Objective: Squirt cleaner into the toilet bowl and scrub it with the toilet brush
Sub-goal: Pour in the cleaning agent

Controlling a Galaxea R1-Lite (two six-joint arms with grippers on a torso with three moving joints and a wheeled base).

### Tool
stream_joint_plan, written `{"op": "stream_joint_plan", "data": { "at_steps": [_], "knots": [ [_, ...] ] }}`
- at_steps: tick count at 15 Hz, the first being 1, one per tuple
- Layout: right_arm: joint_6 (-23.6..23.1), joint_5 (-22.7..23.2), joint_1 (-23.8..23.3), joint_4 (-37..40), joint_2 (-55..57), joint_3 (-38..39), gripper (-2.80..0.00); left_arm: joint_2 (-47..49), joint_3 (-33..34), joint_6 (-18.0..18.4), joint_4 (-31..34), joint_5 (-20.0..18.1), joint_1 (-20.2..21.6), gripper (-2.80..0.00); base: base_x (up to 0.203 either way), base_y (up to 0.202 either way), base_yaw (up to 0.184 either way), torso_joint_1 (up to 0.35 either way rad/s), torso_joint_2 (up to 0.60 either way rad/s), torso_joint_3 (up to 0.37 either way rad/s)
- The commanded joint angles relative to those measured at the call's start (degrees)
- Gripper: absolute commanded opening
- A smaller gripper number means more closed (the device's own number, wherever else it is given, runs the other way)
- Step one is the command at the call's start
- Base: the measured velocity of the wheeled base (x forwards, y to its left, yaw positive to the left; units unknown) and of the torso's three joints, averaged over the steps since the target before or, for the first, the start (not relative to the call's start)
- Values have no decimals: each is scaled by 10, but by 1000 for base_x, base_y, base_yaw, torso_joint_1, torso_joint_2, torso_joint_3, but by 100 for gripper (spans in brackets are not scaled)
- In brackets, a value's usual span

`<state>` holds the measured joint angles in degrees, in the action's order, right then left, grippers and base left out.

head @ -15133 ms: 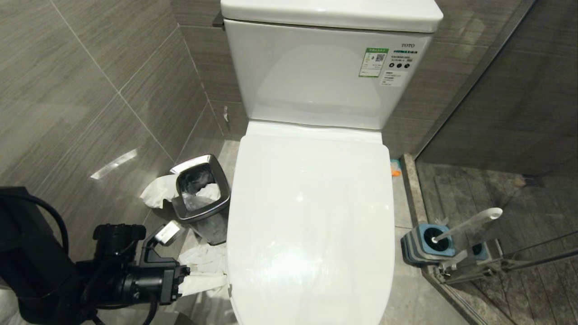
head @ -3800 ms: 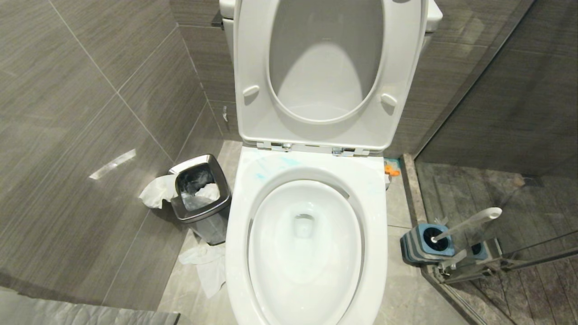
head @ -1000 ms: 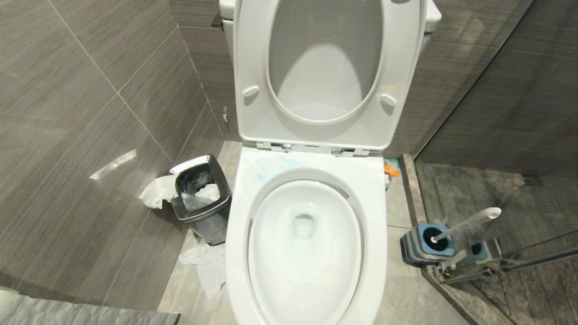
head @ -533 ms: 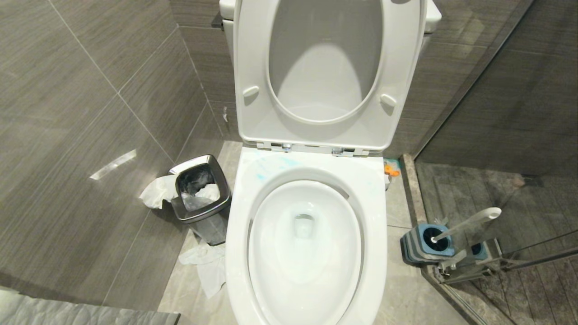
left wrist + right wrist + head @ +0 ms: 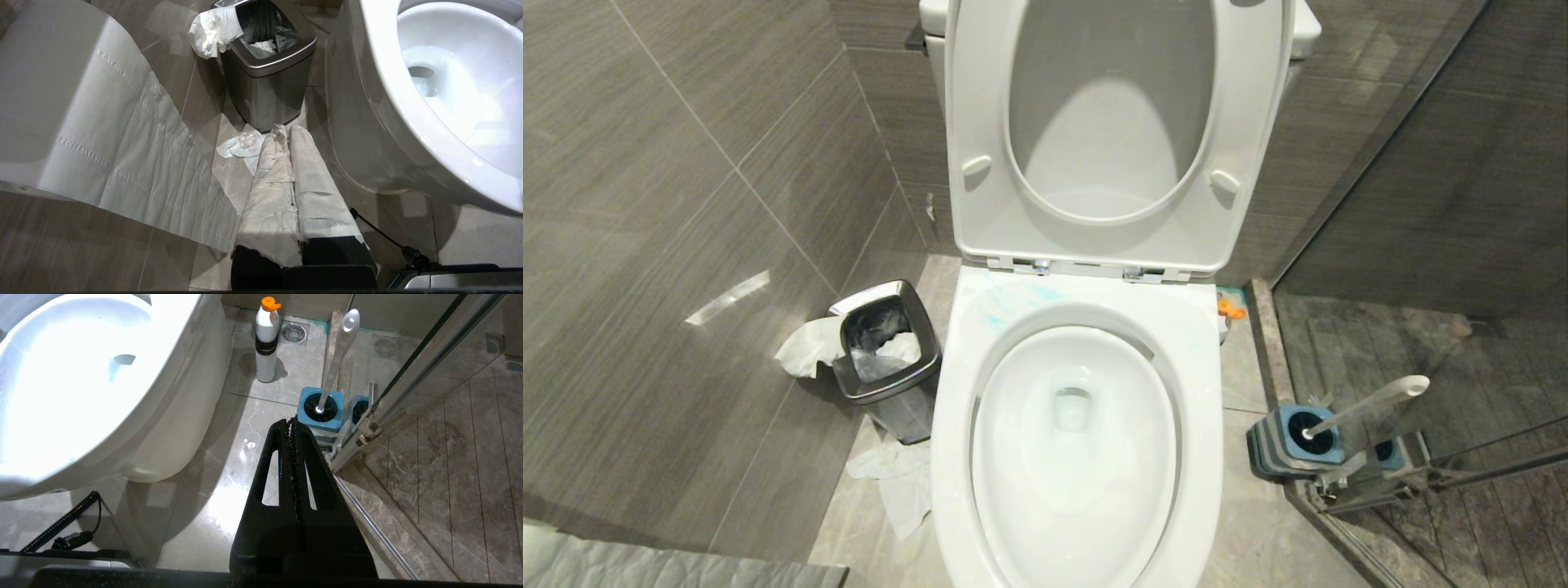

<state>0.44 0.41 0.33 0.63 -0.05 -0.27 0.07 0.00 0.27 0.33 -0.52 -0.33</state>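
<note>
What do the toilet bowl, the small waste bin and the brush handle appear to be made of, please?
Toilet bowl: glossy white ceramic, judging by sharp highlights. Waste bin: brushed steel, probably, given its grey metallic sheen. Brush handle: likely smooth pale plastic, though the look leaves that open.

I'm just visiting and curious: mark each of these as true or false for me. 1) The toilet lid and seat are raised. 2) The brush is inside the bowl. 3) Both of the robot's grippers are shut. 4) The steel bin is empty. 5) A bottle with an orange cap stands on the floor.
1) True: the white lid and seat stand upright over the glossy white ceramic toilet bowl.
2) False: the pale-handled toilet brush sits in its square blue holder on the floor.
3) True: the left gripper and right gripper are shut.
4) False: the small steel square waste bin holds crumpled paper.
5) True: the white bottle stands beside the toilet.
</note>
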Motion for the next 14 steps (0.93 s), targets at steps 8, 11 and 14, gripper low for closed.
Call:
{"op": "stream_joint_plan", "data": {
  "at_steps": [8,11,14],
  "knots": [
    [3,-2,0,6,0,-5,-280,1,1,0,0,0,0,-280,0,0,0,0,0,0],
    [11,-10,0,71,0,-53,-280,1,1,0,0,0,0,-280,0,0,0,0,0,0],
    [21,-12,0,206,6,-150,-280,1,1,0,0,0,0,-280,0,0,0,0,0,0]
  ]
}}
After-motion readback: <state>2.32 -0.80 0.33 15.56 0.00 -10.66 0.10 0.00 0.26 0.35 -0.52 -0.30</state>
